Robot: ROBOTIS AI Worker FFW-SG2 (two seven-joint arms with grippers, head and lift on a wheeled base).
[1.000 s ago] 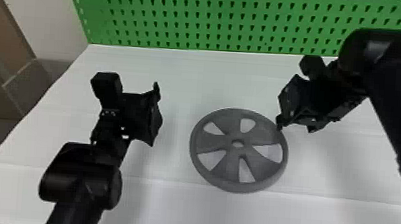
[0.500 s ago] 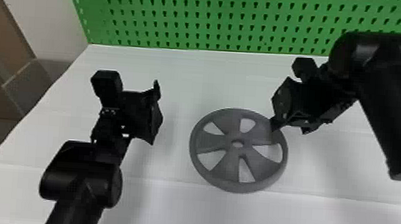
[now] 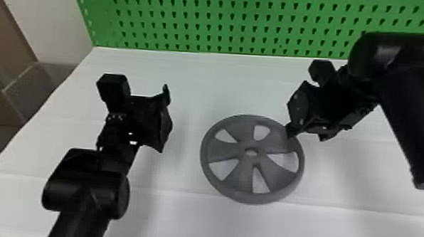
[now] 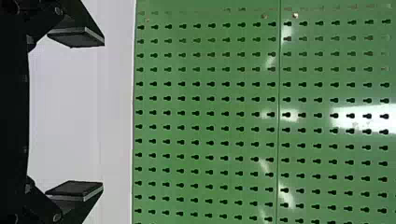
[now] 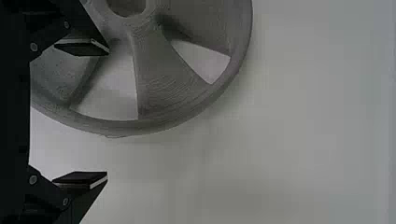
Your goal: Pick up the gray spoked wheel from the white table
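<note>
Head view, wheel point(image 3: 224, 151) on white table point(image 3: 193, 225), green pegboard point(image 3: 221, 20) behind, pale wall point(image 3: 50, 19).

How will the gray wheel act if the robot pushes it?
The gray wheel looks stiff, with broad spokes and a round rim. Lying flat, it would likely slide, not roll. Its open gaps suggest it's fairly light.

No readable text or labels
</note>
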